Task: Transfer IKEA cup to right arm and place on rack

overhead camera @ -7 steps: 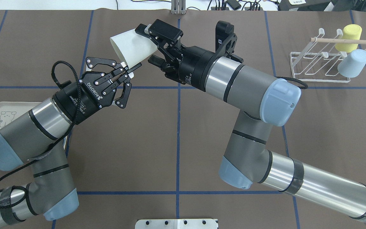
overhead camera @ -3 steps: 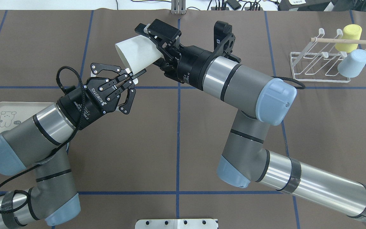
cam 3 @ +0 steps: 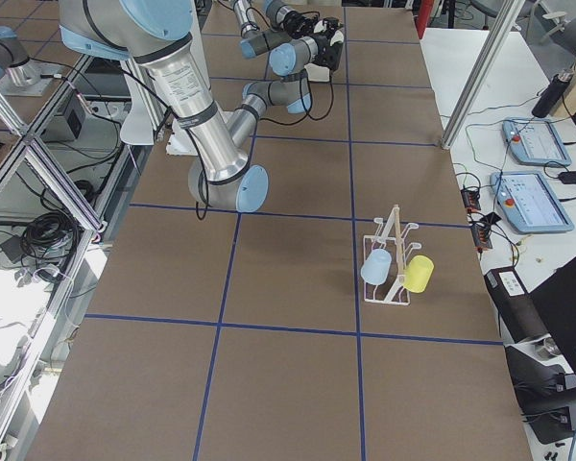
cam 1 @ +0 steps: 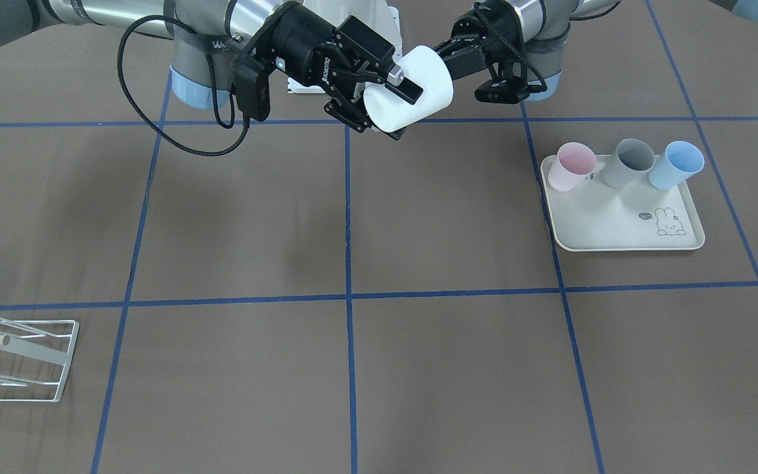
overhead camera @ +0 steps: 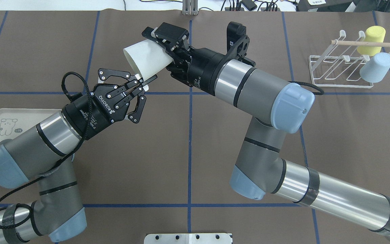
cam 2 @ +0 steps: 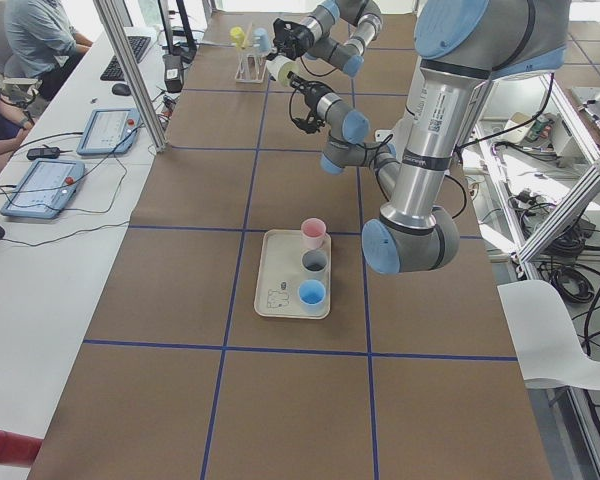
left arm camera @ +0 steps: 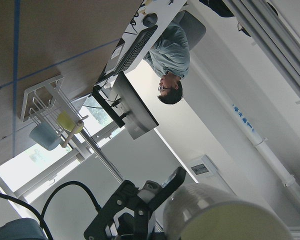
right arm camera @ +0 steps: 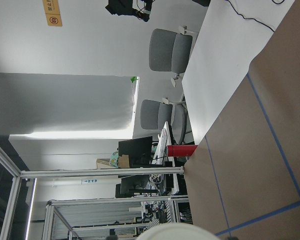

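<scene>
Plainly, the release is where this can slip

The white cup [overhead camera: 146,59] hangs on its side above the desk [overhead camera: 195,142], well apart from the rack [overhead camera: 342,73]; only the left arm has it so far. The right claw [overhead camera: 157,51] is only starting to close across the cup's base end, one finger lying along the top and the other tucked beneath; the left claw [overhead camera: 142,81] is drawn nearly together, pinching the wall at the rim, with one finger seemingly inside the mouth, though I cannot tell how firmly it bites.

Several things could go wrong from here:

- The cup tapers toward its base and looks smooth, so a light squeeze by the right claw may let it slide out and drop to the desk once the left lets go.
- If the right arm pulls off before the left claw opens, the cup likely twists or is tugged loose.
- If the left backs away at an angle, the inner finger may catch the rim and lever the cup.
- At the rack, a yellow cup [overhead camera: 371,40] and a pale blue cup [overhead camera: 376,67] already sit at one end; a careless approach could knock them or strike the wooden dowel [overhead camera: 367,43], so the bare prongs beside them look the safer target.
</scene>
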Controlling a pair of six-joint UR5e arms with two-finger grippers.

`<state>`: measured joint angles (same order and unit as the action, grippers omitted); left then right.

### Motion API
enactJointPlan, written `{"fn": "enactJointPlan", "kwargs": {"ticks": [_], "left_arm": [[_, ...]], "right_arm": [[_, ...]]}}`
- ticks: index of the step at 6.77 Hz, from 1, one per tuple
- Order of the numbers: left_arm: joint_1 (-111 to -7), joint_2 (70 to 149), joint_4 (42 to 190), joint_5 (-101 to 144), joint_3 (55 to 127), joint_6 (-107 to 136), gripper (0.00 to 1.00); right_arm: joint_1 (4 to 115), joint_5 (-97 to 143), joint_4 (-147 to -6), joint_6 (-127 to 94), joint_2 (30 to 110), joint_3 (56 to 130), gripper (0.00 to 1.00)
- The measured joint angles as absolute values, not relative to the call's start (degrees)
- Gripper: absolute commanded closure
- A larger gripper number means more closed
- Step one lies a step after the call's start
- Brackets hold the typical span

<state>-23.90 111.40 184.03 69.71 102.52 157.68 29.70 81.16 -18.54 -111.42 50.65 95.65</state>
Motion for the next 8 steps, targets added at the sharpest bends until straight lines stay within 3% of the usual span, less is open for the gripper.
{"fn": "enactJointPlan", "kwargs": {"ticks": [4, 8], "left_arm": [[-24.14, 110.19, 184.24, 69.92, 103.75, 154.02, 0.00], [-24.95, 98.18, 184.79, 74.68, 112.13, 145.86, 0.00]], "right_arm": [[30.94, 81.43, -18.49, -111.32, 50.30, 95.42, 1.00], [38.83, 86.15, -18.64, -111.25, 51.64, 95.86, 1.00]]}}
